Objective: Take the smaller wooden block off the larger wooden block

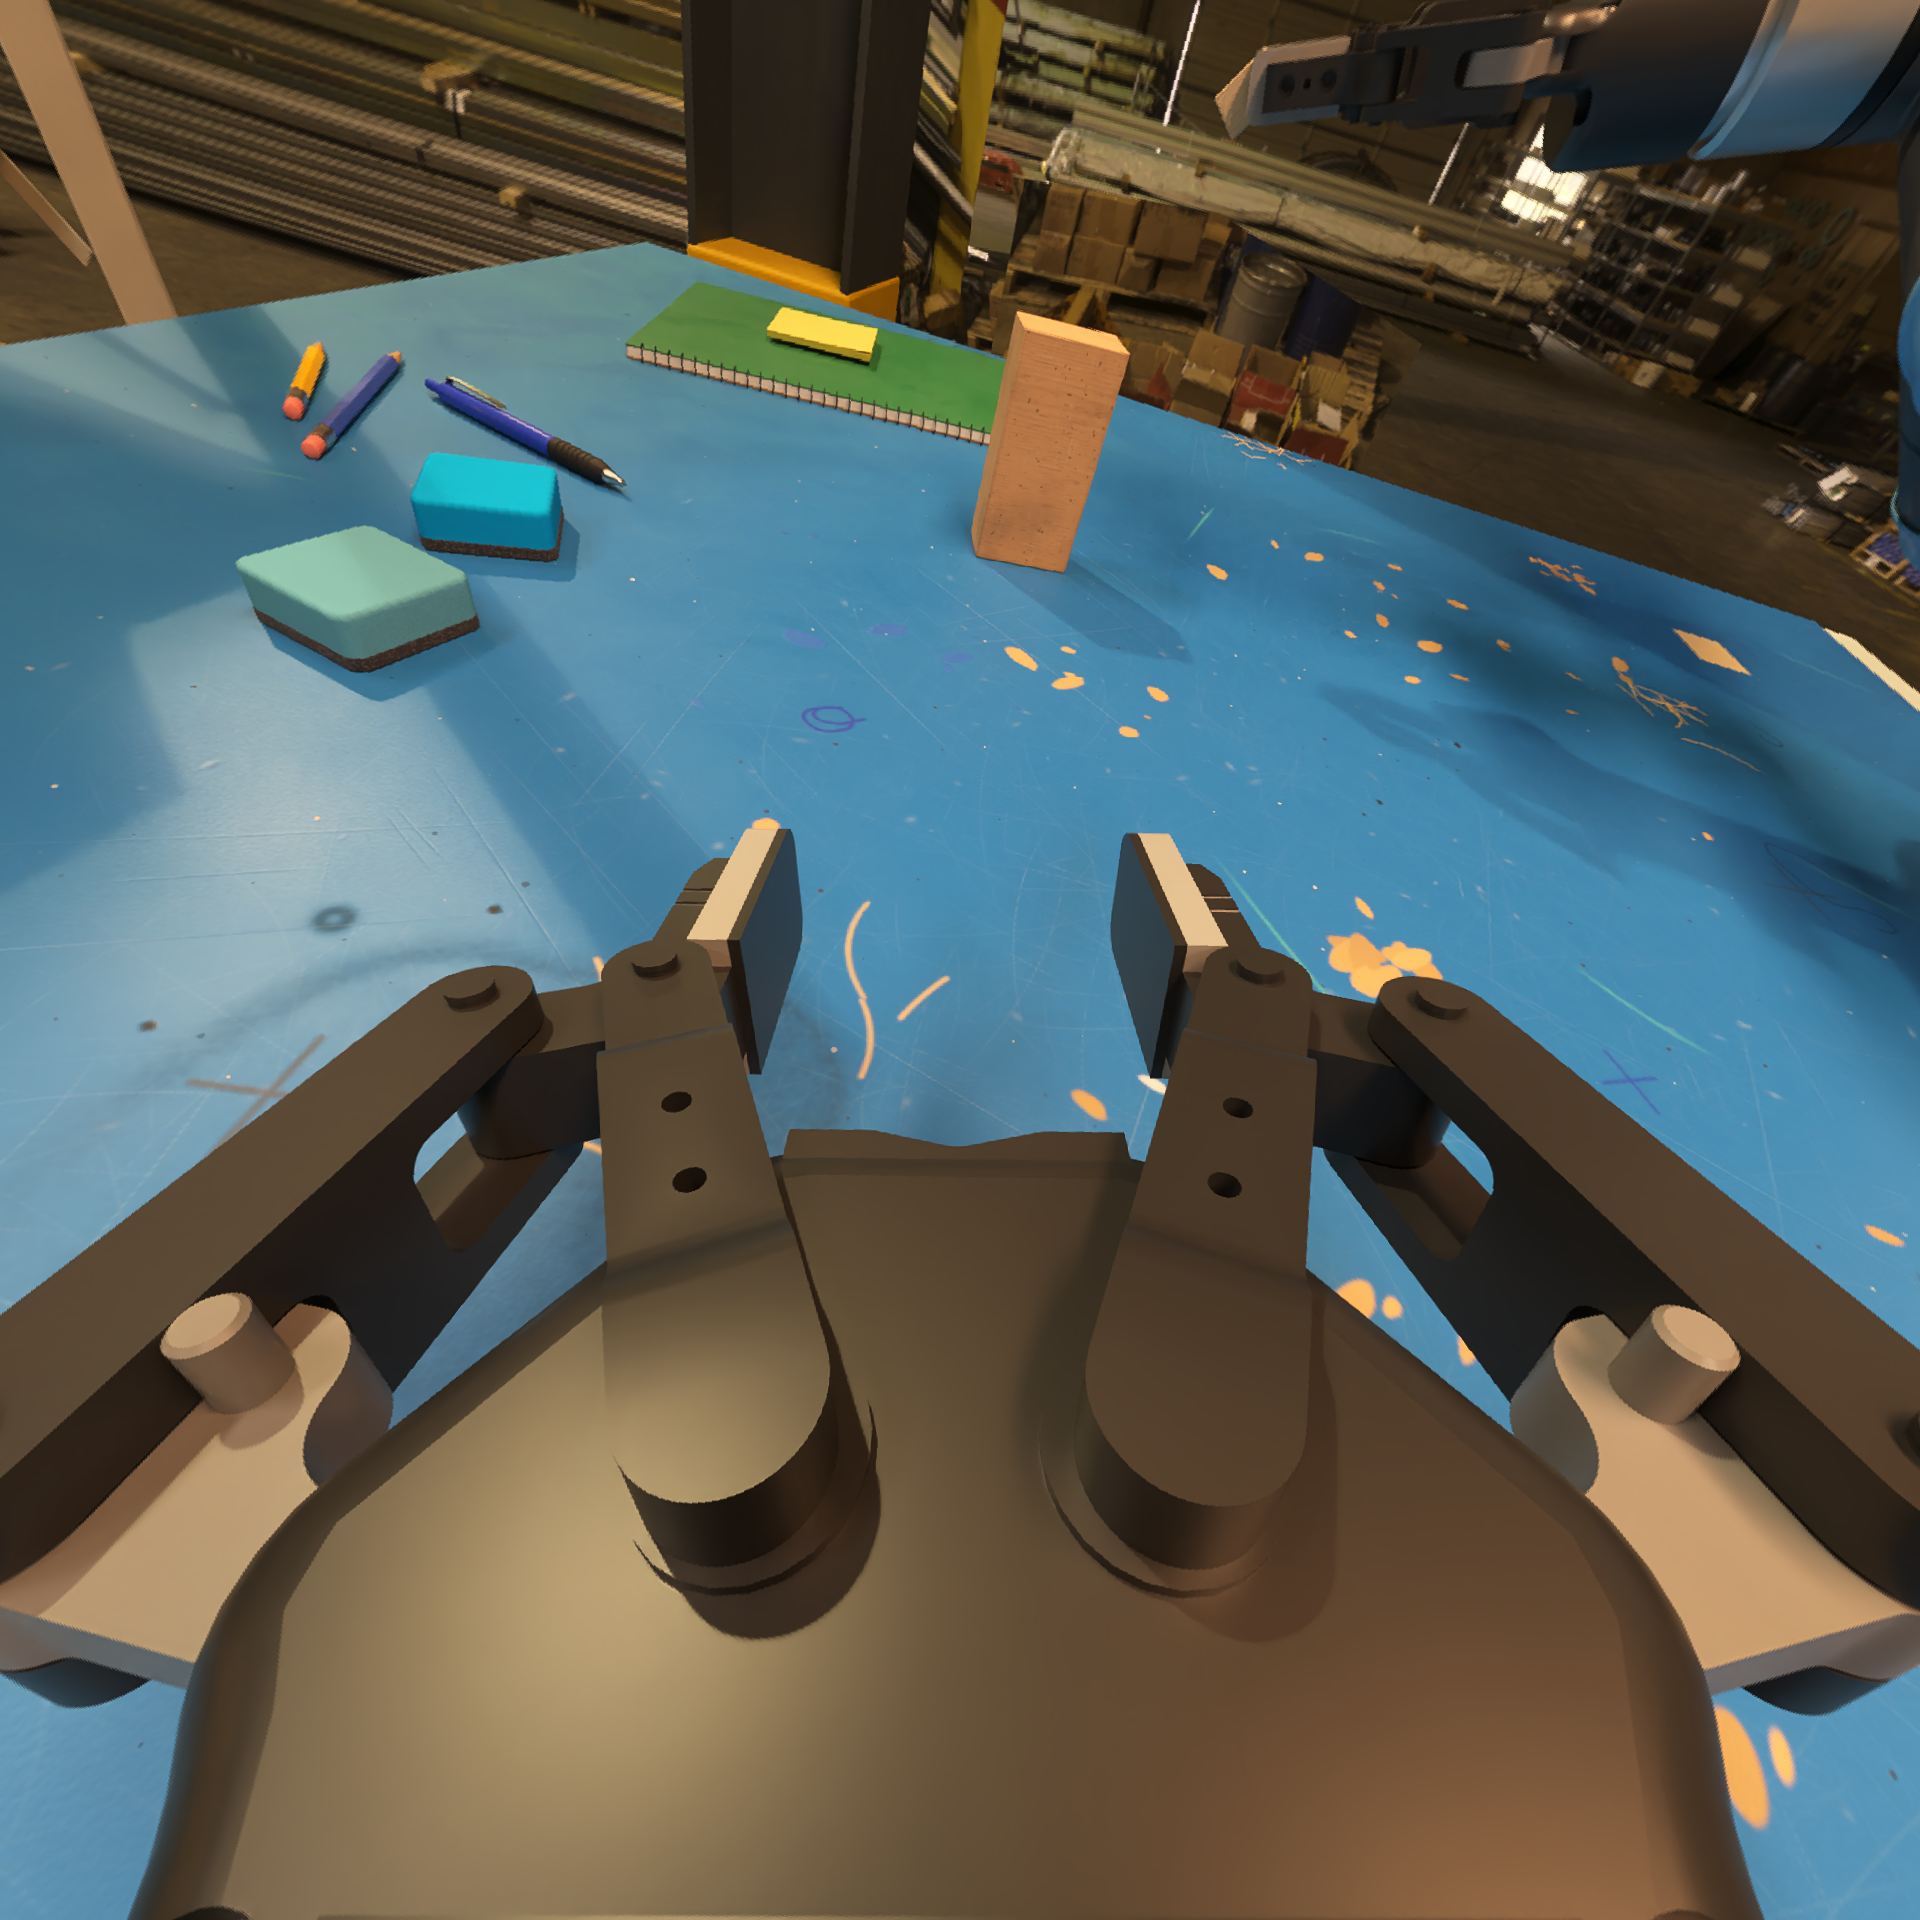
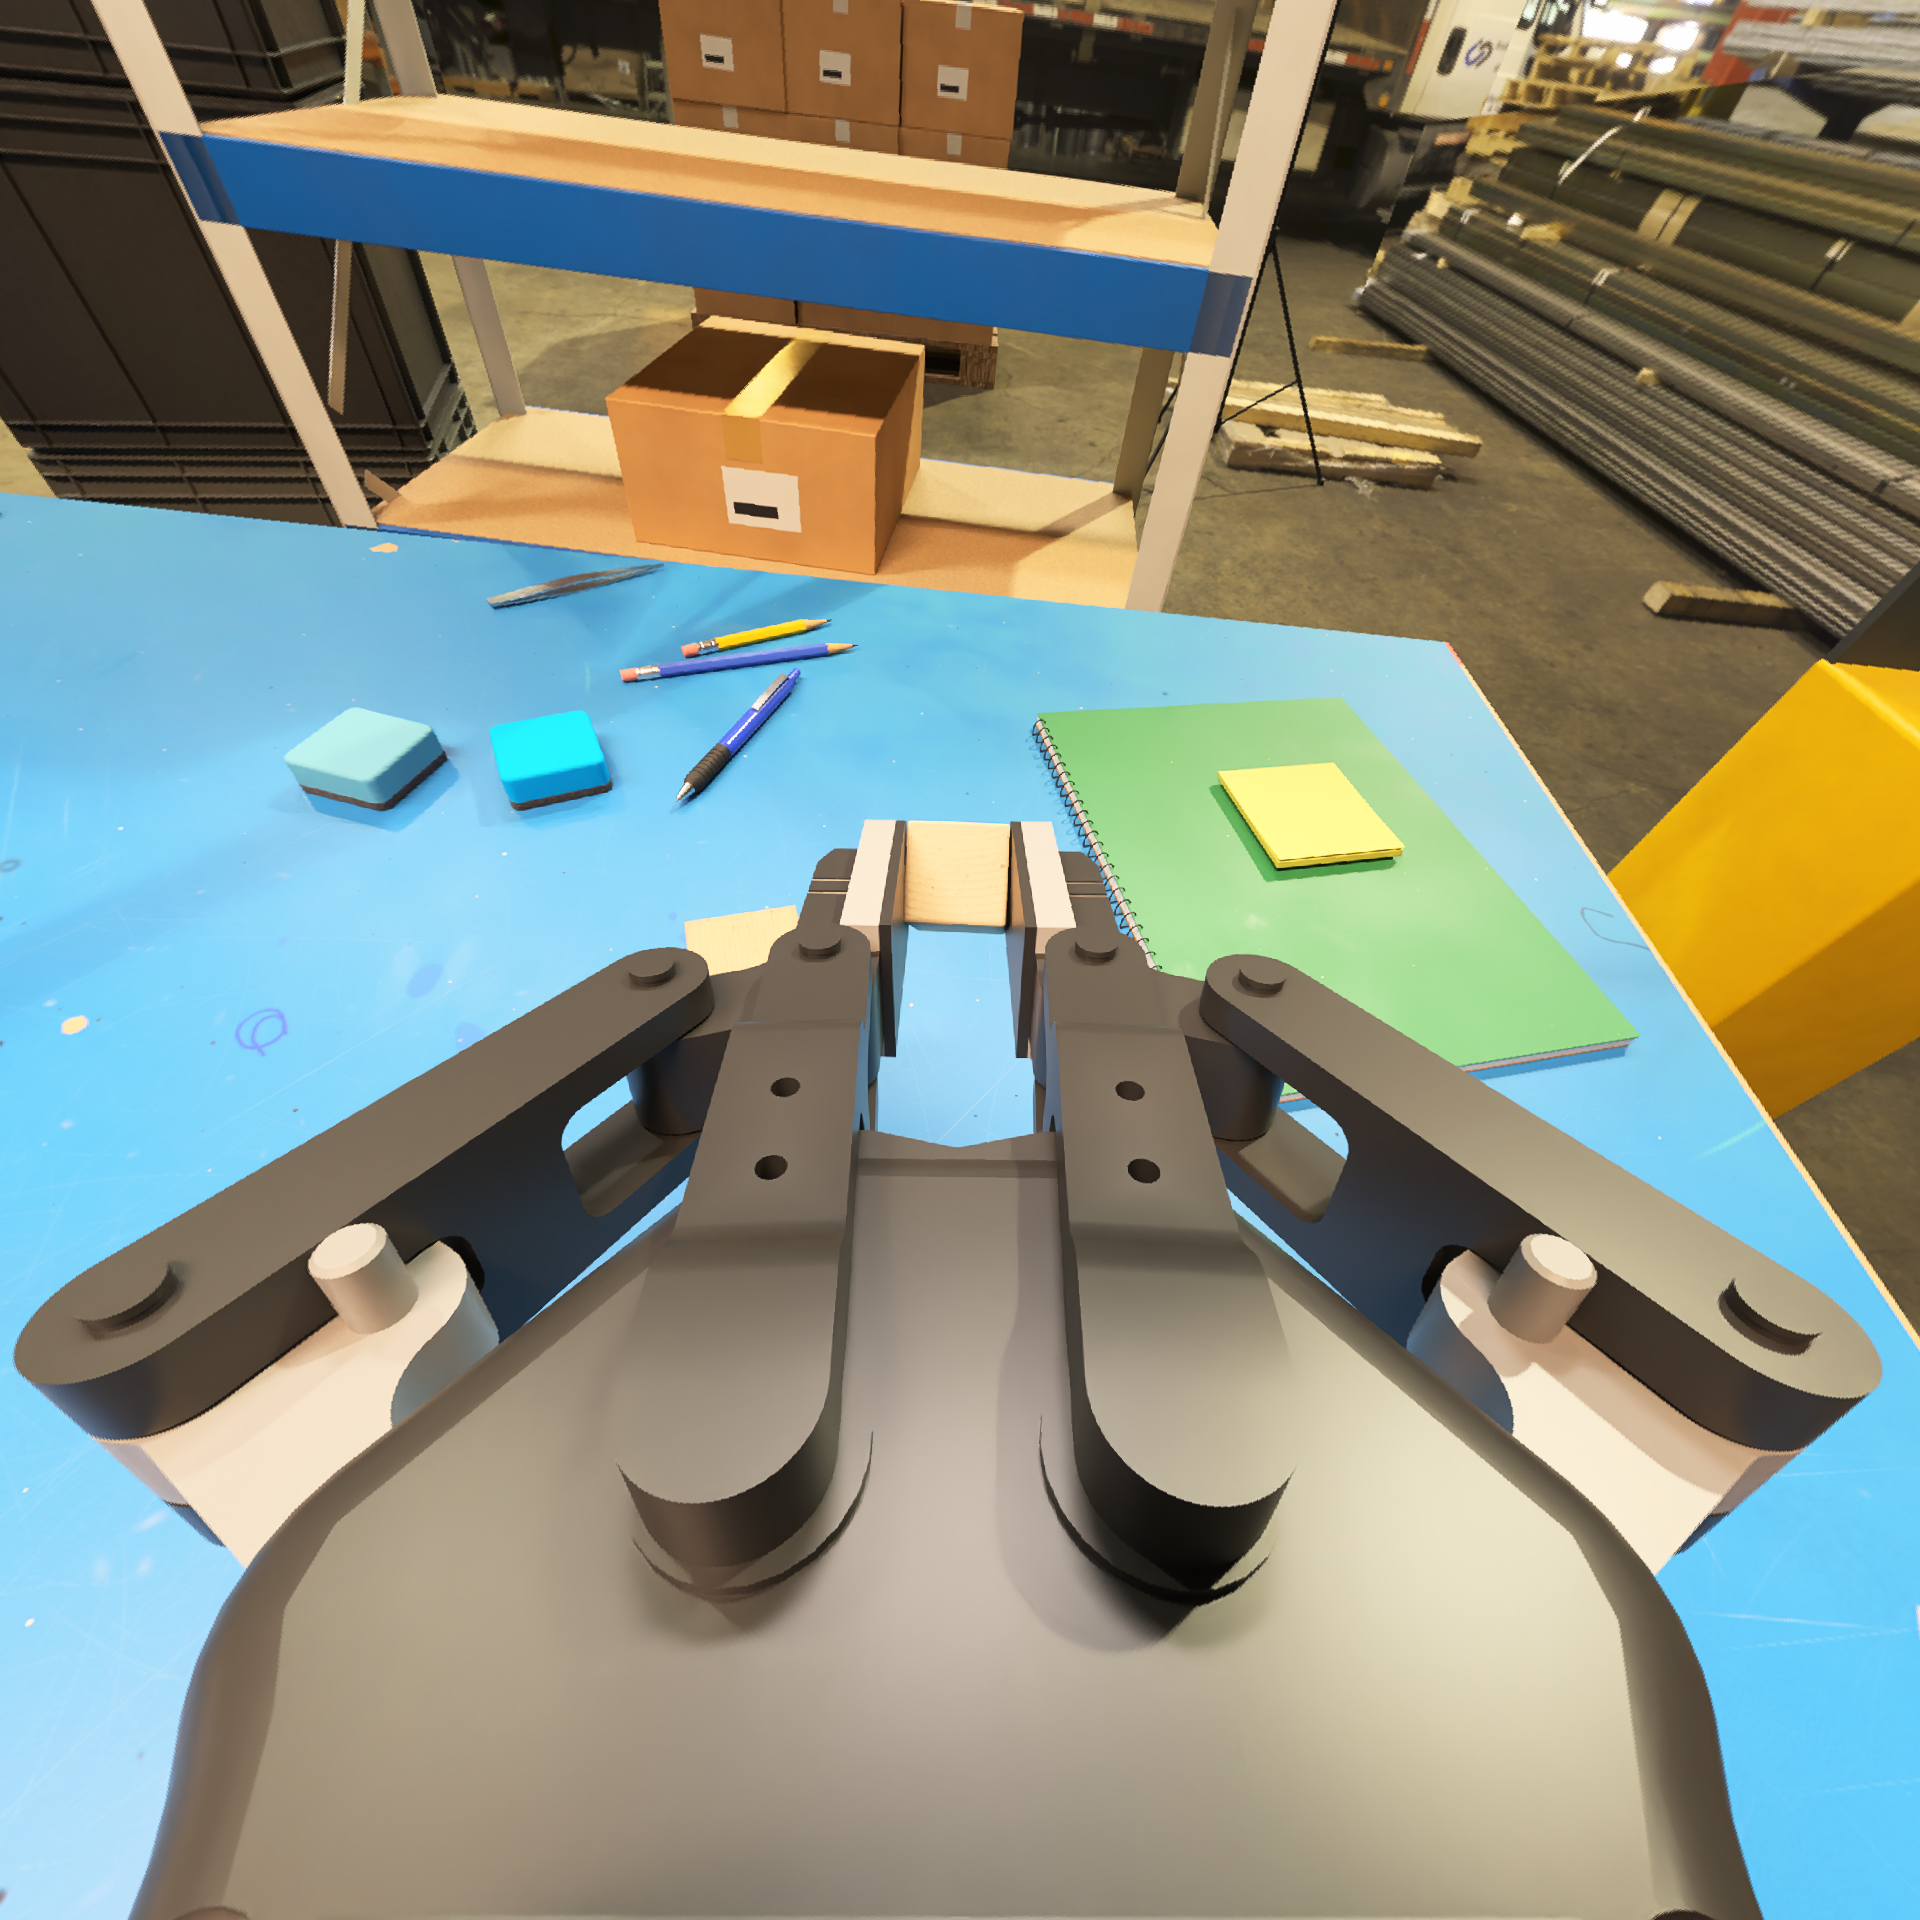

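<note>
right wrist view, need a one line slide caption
Right hand shut on the smaller wooden block, held above the blue table beside the green spiral notebook.

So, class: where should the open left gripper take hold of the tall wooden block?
Probably across its two flat side faces, about mid-height, coming in level from the front: the block stands upright, so a high push could tip it. The left gripper faces it, open.
</note>
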Motion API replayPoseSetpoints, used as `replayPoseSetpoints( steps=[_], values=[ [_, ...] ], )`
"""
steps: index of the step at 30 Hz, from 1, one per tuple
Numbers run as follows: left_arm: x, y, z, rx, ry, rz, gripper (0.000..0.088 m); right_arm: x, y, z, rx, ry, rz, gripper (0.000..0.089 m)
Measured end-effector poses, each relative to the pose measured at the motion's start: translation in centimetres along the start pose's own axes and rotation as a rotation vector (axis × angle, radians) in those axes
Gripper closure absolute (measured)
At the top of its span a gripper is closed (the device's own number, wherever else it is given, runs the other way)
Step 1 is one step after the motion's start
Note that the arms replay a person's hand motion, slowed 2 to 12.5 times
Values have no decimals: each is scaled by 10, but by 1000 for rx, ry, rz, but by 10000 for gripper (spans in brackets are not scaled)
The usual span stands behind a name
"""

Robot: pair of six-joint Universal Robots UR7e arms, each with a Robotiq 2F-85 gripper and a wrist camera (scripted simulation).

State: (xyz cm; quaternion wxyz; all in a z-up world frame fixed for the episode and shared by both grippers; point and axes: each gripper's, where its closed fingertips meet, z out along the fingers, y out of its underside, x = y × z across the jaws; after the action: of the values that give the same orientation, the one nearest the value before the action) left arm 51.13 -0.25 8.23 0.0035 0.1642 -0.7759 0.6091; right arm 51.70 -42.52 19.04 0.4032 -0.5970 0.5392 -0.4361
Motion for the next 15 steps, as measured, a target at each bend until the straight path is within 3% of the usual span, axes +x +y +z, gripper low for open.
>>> replayPoseSetpoints(
  steps=[15],
  values=[
    [1, 1, 0, -4, -2, 4, 340, 1, 8, -1, 19, 13, -7, 721]
  ],
)
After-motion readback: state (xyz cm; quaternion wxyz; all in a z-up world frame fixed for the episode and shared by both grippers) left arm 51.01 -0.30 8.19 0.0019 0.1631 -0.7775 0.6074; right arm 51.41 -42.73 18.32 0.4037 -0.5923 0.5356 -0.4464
